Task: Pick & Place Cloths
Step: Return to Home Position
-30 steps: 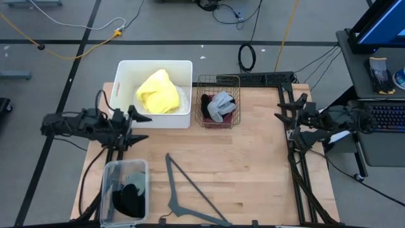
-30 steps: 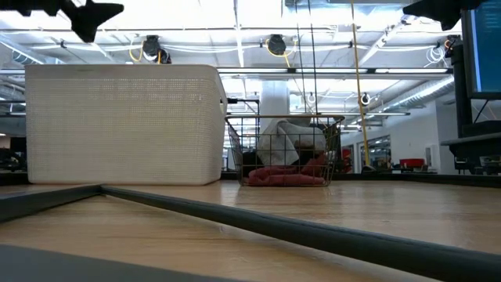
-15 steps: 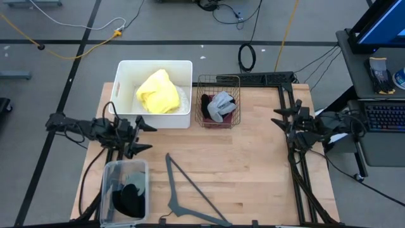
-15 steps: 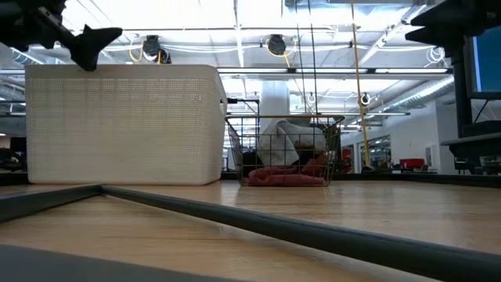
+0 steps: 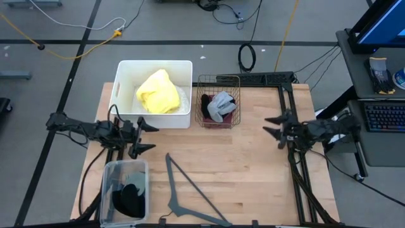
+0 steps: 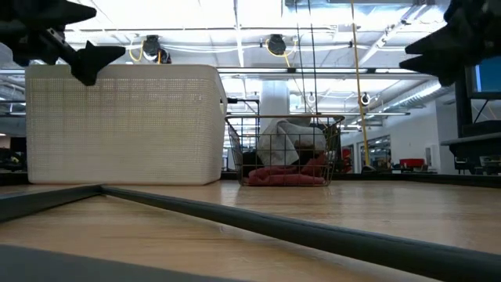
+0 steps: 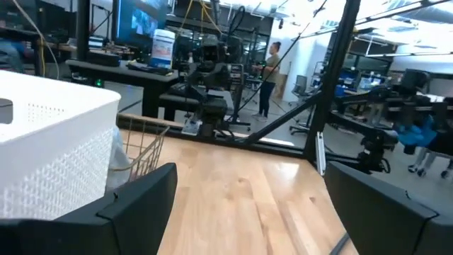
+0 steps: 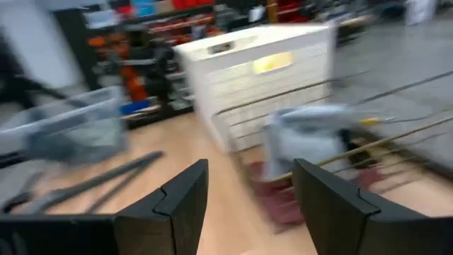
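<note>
sitting in one white bin point(image 5: 120, 88): one yellow cloth point(image 5: 157, 92).

Top cam straight down, low cam table-level; shared: wire basket point(image 5: 219, 76).

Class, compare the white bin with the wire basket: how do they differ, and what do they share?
The white bin is larger than the wire basket. The bin's walls are opaque white; the basket's are open wire. The bin holds a yellow cloth; the basket holds a grey-blue cloth and a maroon cloth. Both stand upright, side by side, holding cloths.
</note>
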`<state>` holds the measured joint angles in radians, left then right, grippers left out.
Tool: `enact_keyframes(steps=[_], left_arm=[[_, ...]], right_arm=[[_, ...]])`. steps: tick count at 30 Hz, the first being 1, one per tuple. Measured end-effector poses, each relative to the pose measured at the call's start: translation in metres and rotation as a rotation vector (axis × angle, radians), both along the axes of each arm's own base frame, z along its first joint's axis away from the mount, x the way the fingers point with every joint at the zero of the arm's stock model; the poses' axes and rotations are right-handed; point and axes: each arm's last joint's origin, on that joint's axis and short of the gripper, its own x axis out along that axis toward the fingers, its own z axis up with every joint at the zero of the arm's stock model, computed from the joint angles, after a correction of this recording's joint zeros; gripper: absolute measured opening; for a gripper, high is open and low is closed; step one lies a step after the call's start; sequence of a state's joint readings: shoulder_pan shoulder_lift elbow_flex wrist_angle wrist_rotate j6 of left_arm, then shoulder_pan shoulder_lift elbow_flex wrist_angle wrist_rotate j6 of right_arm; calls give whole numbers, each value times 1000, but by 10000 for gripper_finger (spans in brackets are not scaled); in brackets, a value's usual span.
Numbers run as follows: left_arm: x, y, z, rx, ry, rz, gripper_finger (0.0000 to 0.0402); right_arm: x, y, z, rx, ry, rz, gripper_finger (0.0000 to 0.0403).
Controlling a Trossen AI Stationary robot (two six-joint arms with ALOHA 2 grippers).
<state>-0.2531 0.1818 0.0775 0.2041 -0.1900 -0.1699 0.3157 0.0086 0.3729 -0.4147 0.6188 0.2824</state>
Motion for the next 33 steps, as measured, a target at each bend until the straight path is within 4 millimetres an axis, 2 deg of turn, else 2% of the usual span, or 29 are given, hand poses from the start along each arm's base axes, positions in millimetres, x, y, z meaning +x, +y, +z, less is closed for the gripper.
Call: enact_keyframes(steps=[7,13,17,23,33], left_arm=[[1,0,-11,-31,32,-7,363],[1,-1,-19,-48,113,-8,363],[1,0,-24,-33,169,-4,363],[1,0,-24,-54,162,4,363],[1,0,-23,-55,160,4,363]], right_arm=[[21,14,-39,129,-33,244,199],[29,18,-62,172,-63,297,199],[29,18,-58,166,-118,300,199],[29,18,-55,123,-133,306,199],[29,18,-43,145,-263,307,199]])
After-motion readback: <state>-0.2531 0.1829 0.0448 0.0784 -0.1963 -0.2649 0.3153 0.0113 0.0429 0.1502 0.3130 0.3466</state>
